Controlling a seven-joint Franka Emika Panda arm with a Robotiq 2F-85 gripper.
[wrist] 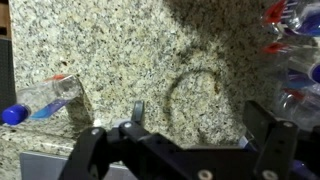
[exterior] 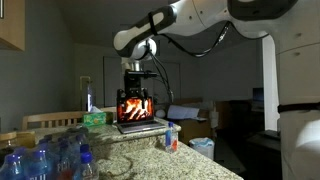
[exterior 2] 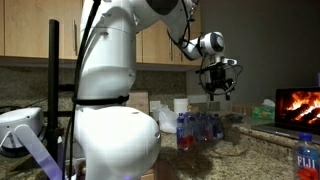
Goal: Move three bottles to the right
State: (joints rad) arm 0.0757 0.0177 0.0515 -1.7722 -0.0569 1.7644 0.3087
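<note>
Wrist view: gripper [wrist: 178,125] hangs over the granite counter [wrist: 150,50], jaws spread wide, empty.
A blue-capped bottle [wrist: 45,98] lies left of the jaws; the cluster of bottles [wrist: 295,60] crowds the right edge. In an exterior view a separate bottle [exterior 2: 305,160] reads FIJI.

Exterior views from different sides of the counter [exterior: 190,160], arm [exterior: 180,25] in both; wrist view close, straight down past fingers [wrist: 270,140].
</note>
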